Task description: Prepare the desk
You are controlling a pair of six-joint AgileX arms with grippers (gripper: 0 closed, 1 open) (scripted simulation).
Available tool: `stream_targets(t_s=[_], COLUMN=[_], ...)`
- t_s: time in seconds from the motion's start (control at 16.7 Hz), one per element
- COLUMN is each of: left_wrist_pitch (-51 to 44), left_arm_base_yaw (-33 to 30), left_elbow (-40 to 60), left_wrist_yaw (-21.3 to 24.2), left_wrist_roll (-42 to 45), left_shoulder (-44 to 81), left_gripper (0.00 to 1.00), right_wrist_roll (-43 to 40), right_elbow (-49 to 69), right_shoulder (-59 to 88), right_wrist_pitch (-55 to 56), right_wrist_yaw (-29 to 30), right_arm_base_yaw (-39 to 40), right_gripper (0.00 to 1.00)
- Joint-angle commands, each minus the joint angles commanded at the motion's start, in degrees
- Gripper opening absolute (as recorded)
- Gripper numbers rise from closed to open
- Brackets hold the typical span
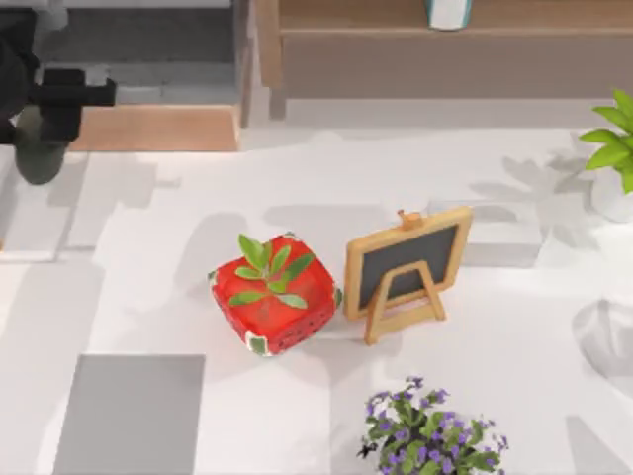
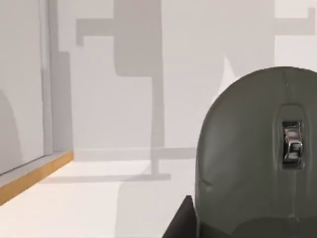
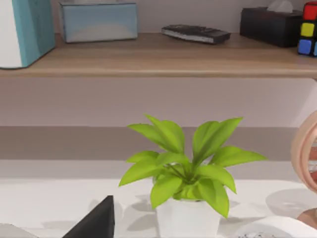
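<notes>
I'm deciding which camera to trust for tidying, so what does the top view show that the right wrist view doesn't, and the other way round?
Top view, not the wrist: the red strawberry pot, chalkboard easel, purple flowers, grey mat, and the left gripper at the far left by a dark mouse. Right wrist, not the top: the dark-covered book, black tissue box, colour cube and pale blue box on the shelf. Both: the green plant, teal-and-white box, white desk.
</notes>
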Motion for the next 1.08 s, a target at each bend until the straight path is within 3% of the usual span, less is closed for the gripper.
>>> stream_targets(t_s=[0.6, 0.84, 1.08], left_wrist_pitch=[8.66, 10.02, 10.17], left_arm_base_yaw=[-18.2, -21.6, -22.0], left_elbow=[-34.6, -41.53, -42.34], left_wrist_yaw=[-1.8, -2.44, -2.53], left_wrist_roll=[-19.22, -22.72, -23.12], left_shoulder=[-13.75, -15.94, -16.17], left_gripper=[0.0, 0.0, 0.0], right_wrist_roll=[0.0, 0.0, 0.0], right_elbow=[0.0, 0.0, 0.0], right_shoulder=[0.0, 0.0, 0.0], right_wrist_pitch=[0.0, 0.0, 0.0], right_wrist_yaw=[0.0, 0.0, 0.0], right_arm_base_yaw=[0.0, 0.0, 0.0], right_gripper=[1.0, 1.0, 1.0])
